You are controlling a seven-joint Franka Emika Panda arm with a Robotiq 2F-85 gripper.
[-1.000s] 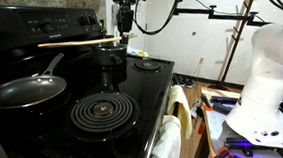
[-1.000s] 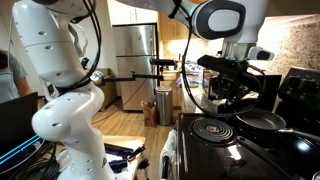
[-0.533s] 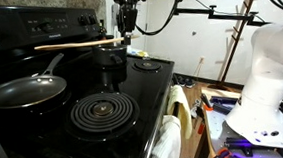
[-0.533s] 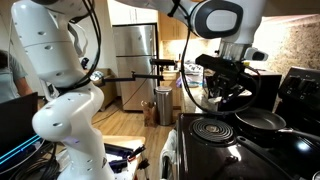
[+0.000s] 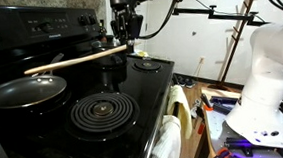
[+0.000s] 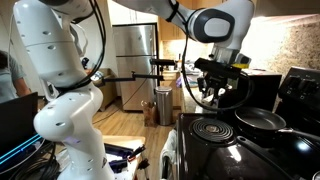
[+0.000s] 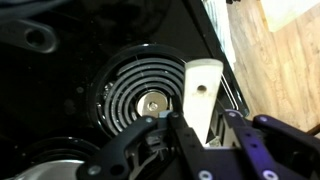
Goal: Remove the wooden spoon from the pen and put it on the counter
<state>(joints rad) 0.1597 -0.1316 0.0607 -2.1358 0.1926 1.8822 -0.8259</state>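
Note:
My gripper (image 5: 127,40) is shut on the handle end of the wooden spoon (image 5: 75,59) and holds it in the air above the black stove top. The spoon slants down to the left, its bowl end over the pan's handle. The black frying pan (image 5: 24,92) sits on the back left of the stove, empty. In the wrist view the spoon's flat handle end (image 7: 200,95) with its hole stands between the jaws (image 7: 205,135), above a coil burner (image 7: 148,95). In an exterior view the gripper (image 6: 218,88) hangs over the stove beside the pan (image 6: 260,121).
A spiral coil burner (image 5: 102,113) lies at the stove's front. The stove's back panel (image 5: 37,24) rises behind. A white towel (image 5: 166,145) hangs on the oven door. A white robot base (image 5: 263,91) and camera rig stand beside the stove.
The gripper has turned and shifted slightly, so the spoon went from level to slanting, with its bowl end swung down and left towards the pan's handle.

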